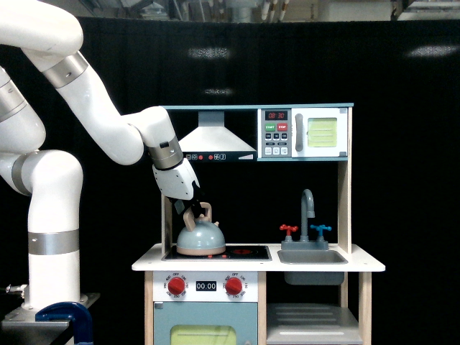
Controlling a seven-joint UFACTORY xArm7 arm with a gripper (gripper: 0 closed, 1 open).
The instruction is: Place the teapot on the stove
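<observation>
Teapot point(200, 239) sits on stove point(241, 252); gripper point(189, 209) at handle.

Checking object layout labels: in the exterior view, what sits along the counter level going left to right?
Teapot on the stove, with the claw at its handle → the stove's bare burner area → red tap handle → grey faucet → blue tap handle, these three behind the sink.
</observation>
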